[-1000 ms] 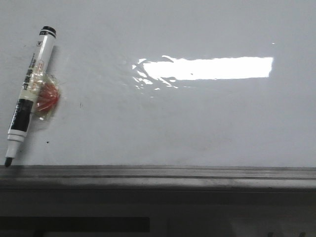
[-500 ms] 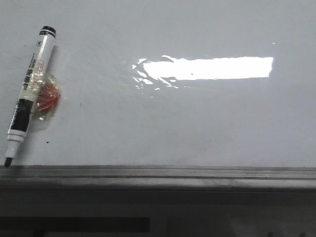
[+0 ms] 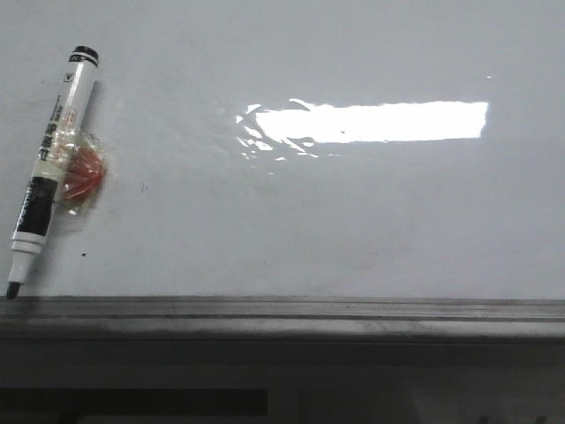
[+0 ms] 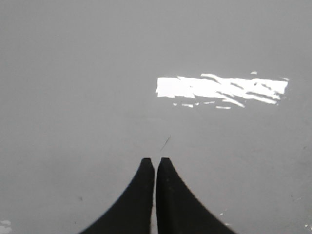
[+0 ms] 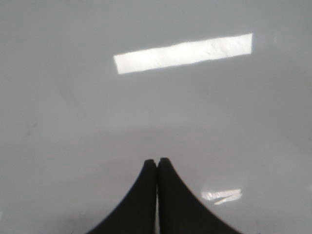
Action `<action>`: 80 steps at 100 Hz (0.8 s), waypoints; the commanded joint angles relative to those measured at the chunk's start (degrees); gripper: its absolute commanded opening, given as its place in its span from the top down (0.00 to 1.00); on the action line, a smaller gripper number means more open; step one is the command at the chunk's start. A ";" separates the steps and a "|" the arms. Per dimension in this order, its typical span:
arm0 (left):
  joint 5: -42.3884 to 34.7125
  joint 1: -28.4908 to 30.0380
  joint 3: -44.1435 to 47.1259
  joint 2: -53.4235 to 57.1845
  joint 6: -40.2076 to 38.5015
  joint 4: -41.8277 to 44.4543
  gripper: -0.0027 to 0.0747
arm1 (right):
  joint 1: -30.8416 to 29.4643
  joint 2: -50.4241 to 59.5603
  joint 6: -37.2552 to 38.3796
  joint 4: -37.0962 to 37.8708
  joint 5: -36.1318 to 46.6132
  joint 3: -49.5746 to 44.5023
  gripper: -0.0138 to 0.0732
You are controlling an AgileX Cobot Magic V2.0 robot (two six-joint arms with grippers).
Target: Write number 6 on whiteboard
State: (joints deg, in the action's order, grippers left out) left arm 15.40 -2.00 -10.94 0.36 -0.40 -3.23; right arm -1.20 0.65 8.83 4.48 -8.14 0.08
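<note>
Left pincer: left gripper (image 4: 155, 161) clenched, black fingertips pressed together with nothing between them, poised over bare board in the left wrist view.
Right pincer: right gripper (image 5: 156, 161) likewise clenched and holding nothing, above plain white surface in the right wrist view.
Whiteboard: the whiteboard (image 3: 353, 221) fills the front view, glossy and white, with a bright rectangular light reflection (image 3: 371, 122) toward 1 o'clock of centre.
Number 6: no drawn figure visible on the board; only a few small dark specks, and one short thin stroke (image 4: 165, 143) just beyond the left fingertips.
Marker: black-and-white marker (image 3: 48, 172) lies at 9 o'clock, uncapped, tilted, its dark tip touching the rail at 8 o'clock; a red object in clear wrap (image 3: 84, 177) sits against its barrel.
Edges: grey metal rail (image 3: 282, 309) runs along the whole 6 o'clock edge.
Open room: from centre out to 3 o'clock the board surface is unmarked, well apart from the marker.
</note>
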 commanded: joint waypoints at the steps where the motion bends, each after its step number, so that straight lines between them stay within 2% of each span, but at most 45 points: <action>1: 0.65 0.01 -5.42 -1.55 1.08 -0.58 0.99 | -0.32 0.67 0.04 -0.46 1.28 4.36 0.91; 24: 0.37 0.01 -8.77 -4.10 1.30 -0.58 0.99 | -0.32 -4.59 0.04 -2.47 -13.65 14.47 0.91; 39: 3.76 0.01 -8.77 -4.10 3.55 -0.58 0.97 | -0.32 -7.08 0.04 -2.47 -15.69 16.61 0.91; 48: 6.22 0.01 -8.77 -4.10 11.26 -0.58 0.85 | -0.32 -7.50 0.04 -2.47 -16.96 16.61 0.91; 58: 5.88 0.01 -8.77 -4.10 11.63 -3.09 0.57 | -0.32 -7.50 0.04 -2.47 -17.10 16.23 0.91; 65: 4.53 0.01 -8.77 -4.10 11.63 -6.91 0.43 | -0.32 -7.50 0.04 -2.47 -16.98 16.10 0.91; 72: 2.51 0.01 -8.56 -4.10 11.63 -10.81 0.41 | 0.19 -7.50 0.04 -2.47 -16.07 16.10 0.91; 80: 1.54 0.01 -8.56 -4.10 11.63 -11.52 0.41 | 1.93 -7.39 0.04 -2.47 -15.58 16.10 0.91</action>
State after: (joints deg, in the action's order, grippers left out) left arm 23.09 -2.00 -17.78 -2.39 11.07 -12.01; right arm -0.57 -5.59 8.93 1.94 -29.01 14.54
